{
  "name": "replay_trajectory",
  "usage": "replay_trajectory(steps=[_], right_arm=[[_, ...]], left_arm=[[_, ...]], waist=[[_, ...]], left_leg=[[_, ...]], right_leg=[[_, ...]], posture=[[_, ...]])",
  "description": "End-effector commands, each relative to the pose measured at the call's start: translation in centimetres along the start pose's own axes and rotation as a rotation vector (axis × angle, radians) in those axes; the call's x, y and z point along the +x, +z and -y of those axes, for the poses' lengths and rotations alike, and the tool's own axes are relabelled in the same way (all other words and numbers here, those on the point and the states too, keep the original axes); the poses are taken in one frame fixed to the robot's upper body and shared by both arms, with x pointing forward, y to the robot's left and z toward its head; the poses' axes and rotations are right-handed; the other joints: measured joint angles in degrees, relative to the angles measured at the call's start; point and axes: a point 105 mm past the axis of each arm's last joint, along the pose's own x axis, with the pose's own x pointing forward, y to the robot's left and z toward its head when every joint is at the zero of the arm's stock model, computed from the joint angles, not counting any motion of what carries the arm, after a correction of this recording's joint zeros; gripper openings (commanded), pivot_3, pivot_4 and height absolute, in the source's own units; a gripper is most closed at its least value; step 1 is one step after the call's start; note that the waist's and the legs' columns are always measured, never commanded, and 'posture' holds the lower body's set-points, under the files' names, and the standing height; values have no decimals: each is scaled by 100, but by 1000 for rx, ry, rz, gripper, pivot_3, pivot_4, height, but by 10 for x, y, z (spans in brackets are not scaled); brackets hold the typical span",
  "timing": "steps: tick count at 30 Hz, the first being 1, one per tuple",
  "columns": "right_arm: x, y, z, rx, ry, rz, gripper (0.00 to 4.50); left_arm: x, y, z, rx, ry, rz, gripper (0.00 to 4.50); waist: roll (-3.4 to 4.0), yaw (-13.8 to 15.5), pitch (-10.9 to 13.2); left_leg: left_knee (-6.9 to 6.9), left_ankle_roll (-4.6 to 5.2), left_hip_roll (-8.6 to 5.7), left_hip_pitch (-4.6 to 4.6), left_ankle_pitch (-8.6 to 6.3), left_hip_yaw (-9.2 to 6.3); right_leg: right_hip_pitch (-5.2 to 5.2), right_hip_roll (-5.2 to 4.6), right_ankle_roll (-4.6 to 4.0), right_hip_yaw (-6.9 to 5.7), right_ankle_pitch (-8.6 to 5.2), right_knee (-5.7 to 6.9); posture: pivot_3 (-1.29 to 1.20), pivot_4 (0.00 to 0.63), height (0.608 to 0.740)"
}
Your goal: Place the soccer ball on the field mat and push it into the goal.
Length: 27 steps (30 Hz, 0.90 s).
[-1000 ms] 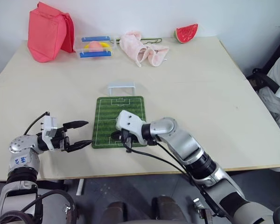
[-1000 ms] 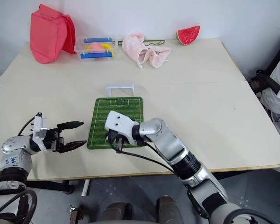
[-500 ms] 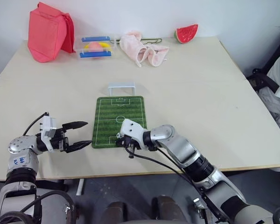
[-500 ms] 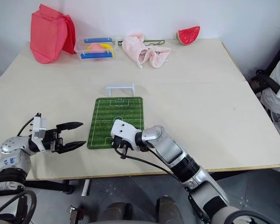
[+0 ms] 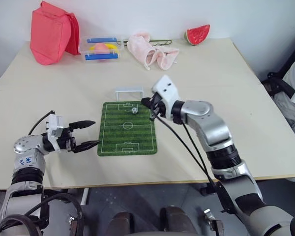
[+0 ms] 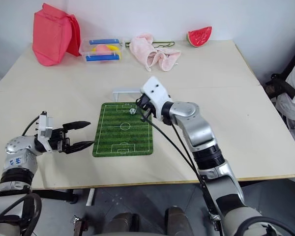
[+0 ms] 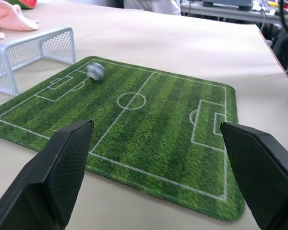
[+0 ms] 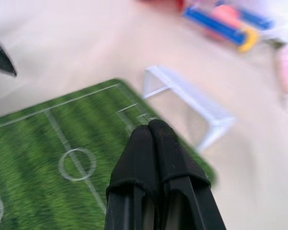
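While the soccer ball [image 5: 134, 110] was on the field mat [image 5: 127, 132] near the goal [image 5: 128, 92], seemingly blurred, the right gripper [image 5: 148, 104] was closed empty, the left gripper [image 5: 91, 133] wide open, empty.

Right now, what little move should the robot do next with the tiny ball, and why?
Probably let the tiny white-and-black soccer ball roll on toward the small white goal frame, and draw the shut right claw back and open it. The ball is on the green striped field mat near the goal end, just short of the goal mouth.
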Motion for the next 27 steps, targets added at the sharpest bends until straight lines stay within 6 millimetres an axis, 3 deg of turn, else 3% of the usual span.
replay_trajectory(steps=[1, 4, 9, 12, 15, 26, 27], right_arm=[[-27, -3, 14, 0, -34, 8, 16], [-48, -14, 21, -18, -29, -39, 16], [-66, -23, 32, -35, -53, -77, 16], [-98, -34, 39, -22, -69, -63, 187], [-121, -44, 26, -28, 21, -35, 944], [-131, -59, 40, 42, -62, -25, 4456], [-131, -60, 40, 44, -65, -26, 4456]], left_arm=[[-4, 11, -20, 13, 134, 33, 4500], [-3, 13, -27, 14, 187, 48, 4500], [-3, 16, -33, 8, 235, 69, 4500], [-10, 19, -52, -38, 391, 87, 4500], [-18, 20, -67, -69, 531, 96, 4500], [-21, 16, -81, -175, 680, 130, 4500], [-19, 11, -78, -191, 666, 109, 4500]], waist=[[0, 11, 0], [0, 18, 0], [0, -13, 0], [-1, 28, 1], [-4, 150, 2], [-9, 165, 6], [-9, 168, 6]], left_leg=[[4, 0, -1, -5, 0, -2], [3, 1, -5, -10, 0, -2], [3, -1, 1, -9, 1, 5], [5, -3, 4, -10, 2, 3], [8, 2, 1, -11, -1, 2], [46, 1, 4, -11, 0, 12], [48, 1, 4, -11, 0, 12]], right_leg=[[-3, 0, 0, 0, 0, 0], [-4, -3, 1, -2, 1, -1], [-7, 4, 1, 1, 0, -3], [-8, 5, 1, -2, 0, -1], [-4, 3, 2, -2, 1, -2], [2, 3, 8, 5, 4, -1], [2, 2, 8, 5, 4, -1]], posture=[[0, 150, 740], [0, 150, 740], [0, 150, 740], [0, 150, 740], [0, 150, 740], [0, 150, 740], [0, 150, 740]])
